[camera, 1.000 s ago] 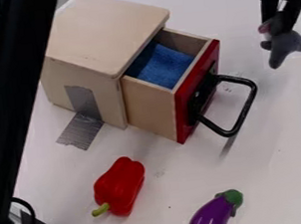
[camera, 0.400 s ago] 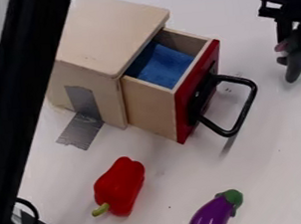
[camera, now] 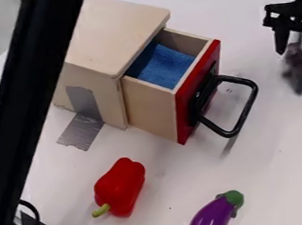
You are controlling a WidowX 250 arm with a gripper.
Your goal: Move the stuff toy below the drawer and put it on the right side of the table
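At the right edge, the black gripper [camera: 297, 54] hangs over the table with its two fingers spread apart, so it is open. Directly beneath and partly between them is the grey stuffed toy [camera: 299, 72], its outline blurred. Whether it touches the table cannot be told. To the left stands the wooden box with its drawer [camera: 199, 92] pulled out; the drawer has a red front, a black handle and a blue cloth inside. The toy is to the right of that handle.
A red pepper [camera: 120, 187] lies on the white table [camera: 267, 173] at lower left, and a purple eggplant [camera: 213, 218] at the bottom edge. Grey tape [camera: 82, 131] holds the box down. A black arm part crosses the left side.
The gripper has moved slightly right and down, carrying the toy. Its fingers have since opened, and the toy now sits lower. The drawer, pepper and eggplant have stayed put.
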